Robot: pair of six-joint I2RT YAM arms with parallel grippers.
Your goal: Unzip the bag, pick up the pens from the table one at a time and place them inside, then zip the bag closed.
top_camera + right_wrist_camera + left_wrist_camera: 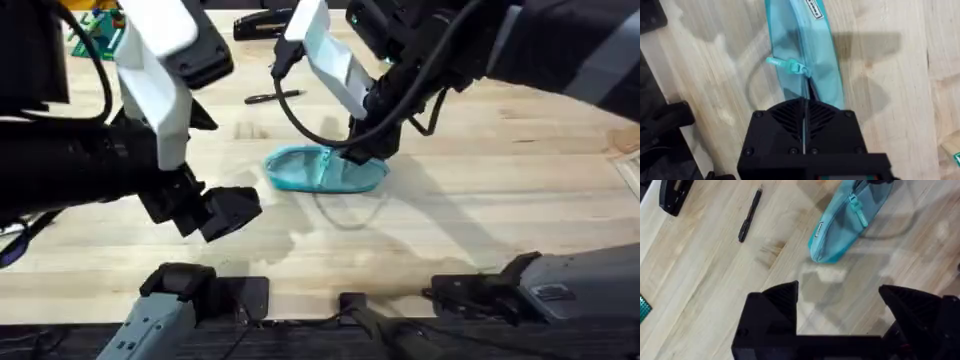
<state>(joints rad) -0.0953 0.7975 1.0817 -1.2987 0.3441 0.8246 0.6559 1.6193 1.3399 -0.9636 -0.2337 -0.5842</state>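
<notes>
Two arms in black and white

Each arm pairs white shell links with black joints and looped black cables; the left gripper (840, 315) has chunky black ribbed fingers, and the right gripper (804, 130) has a black screw-studded housing.

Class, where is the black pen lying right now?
In the overhead view the pen lies on the table, beyond the bag and to its left, near the stapler.

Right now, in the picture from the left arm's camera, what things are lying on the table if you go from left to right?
Stapler → pen → bag, all lying on the table.
</notes>
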